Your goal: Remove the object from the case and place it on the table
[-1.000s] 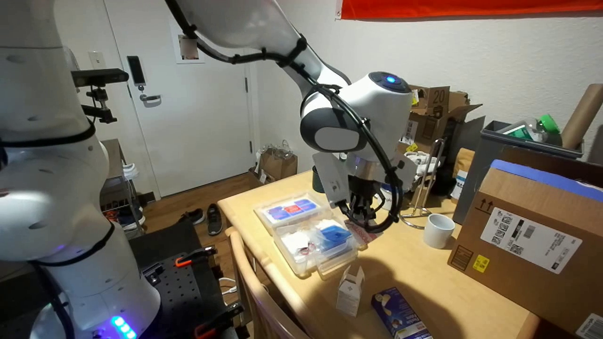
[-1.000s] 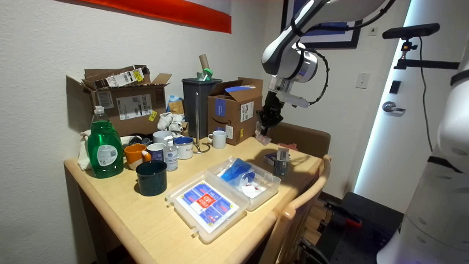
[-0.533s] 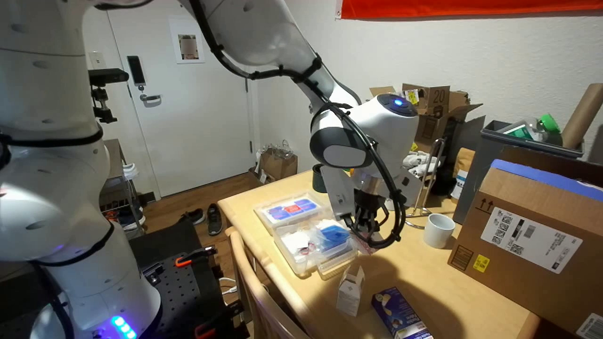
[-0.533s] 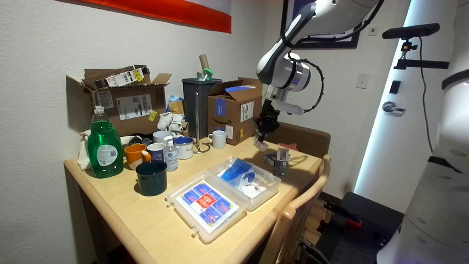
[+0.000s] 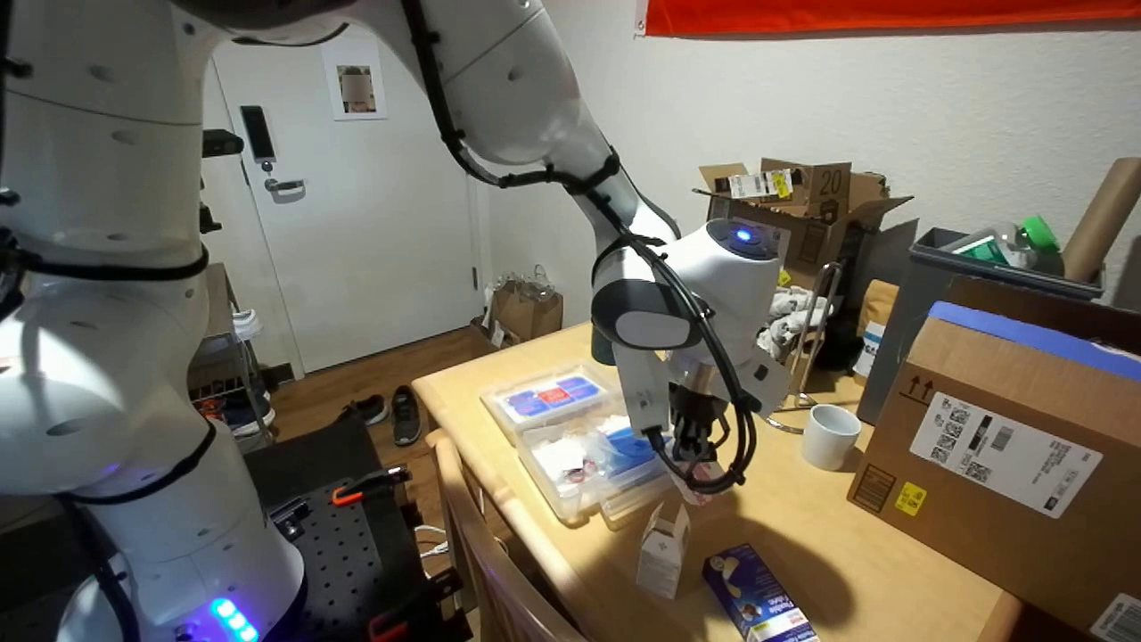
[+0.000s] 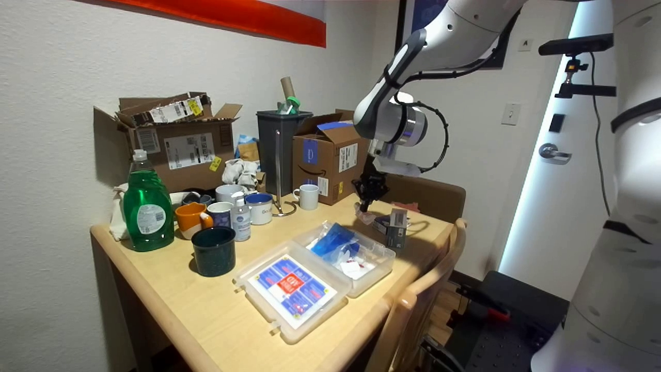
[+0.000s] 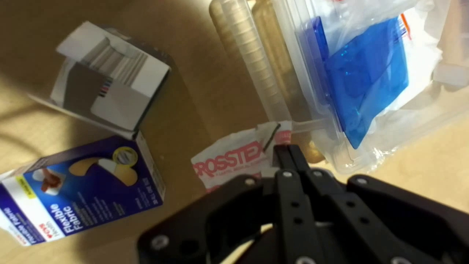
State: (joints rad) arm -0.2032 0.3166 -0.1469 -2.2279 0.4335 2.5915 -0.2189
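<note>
Arching in from the right in an exterior view, the robot arm bends at the wrist and points its gripper down at the table. The fingers are pressed together on a red-lettered paper packet, just beyond the far side of the unfolded clear case; whether the packet touches the table cannot be told. A small carton stands just to its right.

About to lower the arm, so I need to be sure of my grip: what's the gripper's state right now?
Gripper: closed, holding the white packet with red CROSSTEX lettering.
</note>
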